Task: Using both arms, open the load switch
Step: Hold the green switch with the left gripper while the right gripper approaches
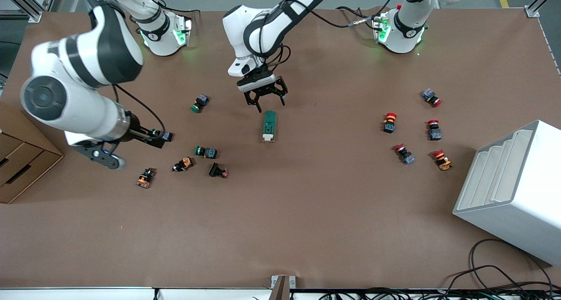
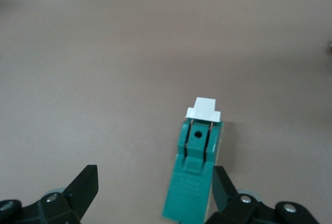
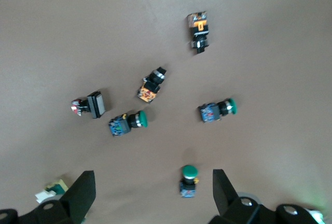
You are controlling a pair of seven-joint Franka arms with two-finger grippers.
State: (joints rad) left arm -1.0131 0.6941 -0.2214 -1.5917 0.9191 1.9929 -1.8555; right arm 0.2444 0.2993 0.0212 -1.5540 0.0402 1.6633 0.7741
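Observation:
The load switch (image 1: 269, 125) lies flat near the middle of the table, a dark green block whose white lever end points toward the front camera. My left gripper (image 1: 265, 101) hovers open just over its green end. In the left wrist view the load switch (image 2: 196, 172) reaches in between the fingers of the left gripper (image 2: 154, 199), close beside one finger (image 2: 224, 190). My right gripper (image 1: 155, 138) hangs open, high above a scatter of push buttons. In the right wrist view the right gripper (image 3: 151, 195) holds nothing, with a green button (image 3: 189, 180) on the table far below.
Several green, orange and black push buttons (image 1: 206, 151) lie toward the right arm's end. Several red-capped ones (image 1: 389, 122) lie toward the left arm's end, near a white stepped rack (image 1: 513, 190). A cardboard box (image 1: 22, 159) sits at the right arm's end. Cables (image 1: 504, 278) trail by the front edge.

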